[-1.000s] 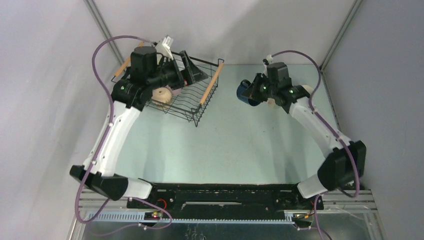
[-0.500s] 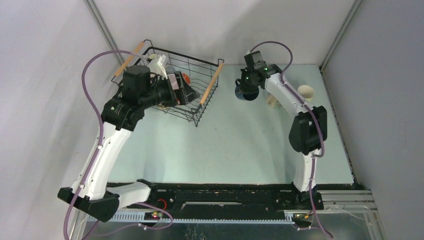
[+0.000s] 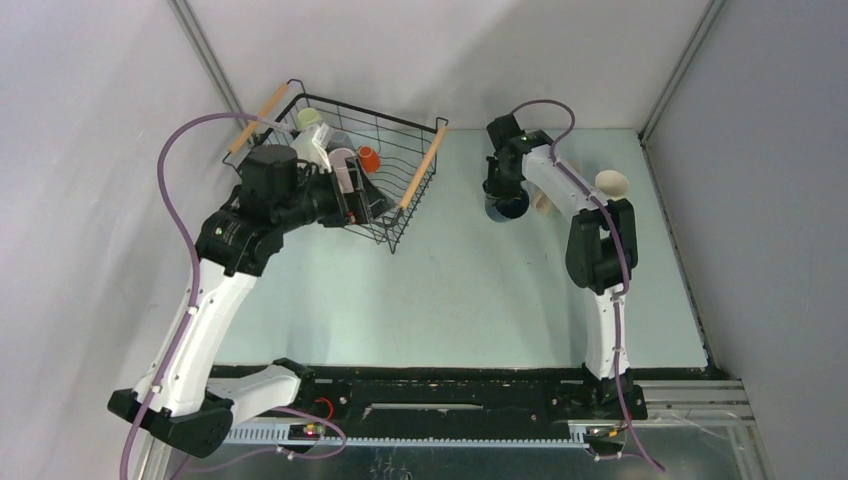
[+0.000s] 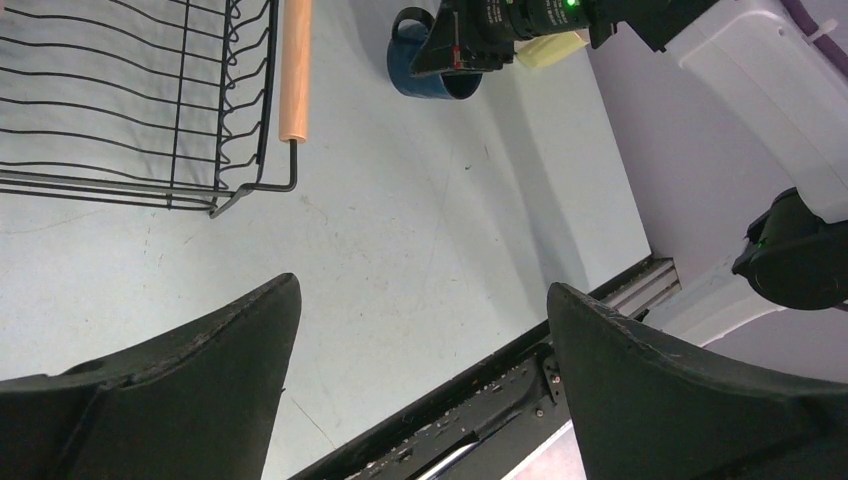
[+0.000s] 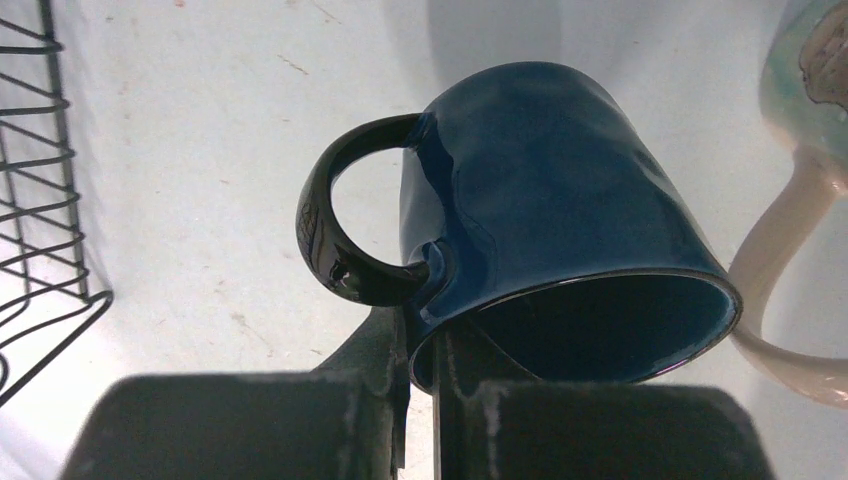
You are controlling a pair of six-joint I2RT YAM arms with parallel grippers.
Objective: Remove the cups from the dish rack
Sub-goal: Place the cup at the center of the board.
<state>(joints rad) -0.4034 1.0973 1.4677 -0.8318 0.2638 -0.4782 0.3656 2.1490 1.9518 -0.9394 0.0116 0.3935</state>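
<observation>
Top external view is showing the dish rack [image 3: 421,170] standing at the far left of the table [image 3: 450,290], with cups inside it. A pale green cup [image 3: 308,118] is sitting at the far side, an orange cup [image 3: 368,158] nearer the middle, and a mauve-tinged cup [image 3: 338,160] just beside that. The left arm may be hiding more.

The right gripper [image 5: 428,345] is hanging just right of the rack and clamping the navy mug [image 5: 560,200] by its wall next to the handle — one finger inside the rim, one outside, the mug tilting. I cannot tell whether its base is touching the table. A cream cup [image 3: 612,183] is standing on the table near the far right edge, and a second pale cup [image 3: 541,203] is sitting just beside the navy mug.

The left gripper [image 4: 420,335] is hovering over the rack's near right corner, jaws spread wide and carrying nothing.

By my reading the job is running partway — two cups are out, a third is about to be set down, and at least three are waiting in the rack for the free left arm.
</observation>
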